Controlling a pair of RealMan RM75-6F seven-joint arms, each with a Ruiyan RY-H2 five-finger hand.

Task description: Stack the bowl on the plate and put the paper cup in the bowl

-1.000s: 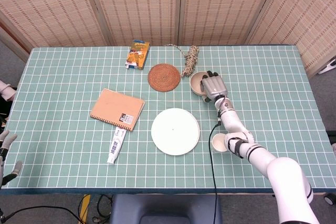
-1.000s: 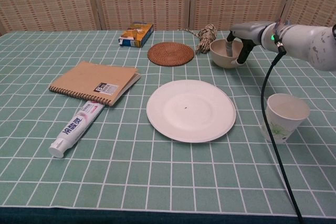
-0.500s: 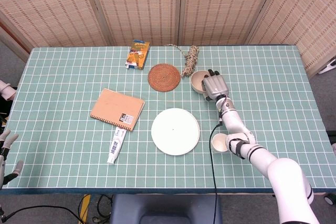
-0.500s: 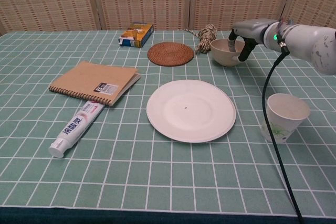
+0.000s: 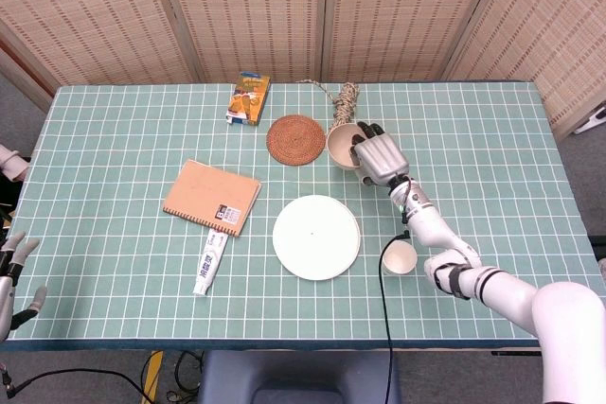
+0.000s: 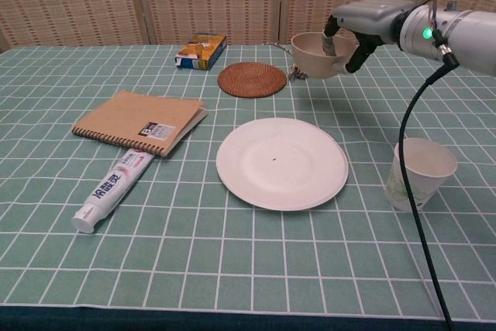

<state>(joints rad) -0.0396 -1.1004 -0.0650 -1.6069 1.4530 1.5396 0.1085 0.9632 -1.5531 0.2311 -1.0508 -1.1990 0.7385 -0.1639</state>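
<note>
The right arm (image 5: 511, 295) is a glossy white tube of rounded segments with darker bands at its joints. A small green light (image 6: 425, 33) glows near the wrist. A thin black cable (image 6: 415, 191) hangs from there. The right hand (image 5: 377, 153) is grey metal with black fingers and grey fingertips. The left hand (image 5: 13, 276), at the near left edge, has pale grey fingers.

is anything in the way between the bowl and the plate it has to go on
Nothing visible. The right hand holds the bowl lifted above the table, behind the plate. The plate's top is bare, and the table stretch between them has nothing on it. The woven coaster and paper cup sit off to the sides.
</note>
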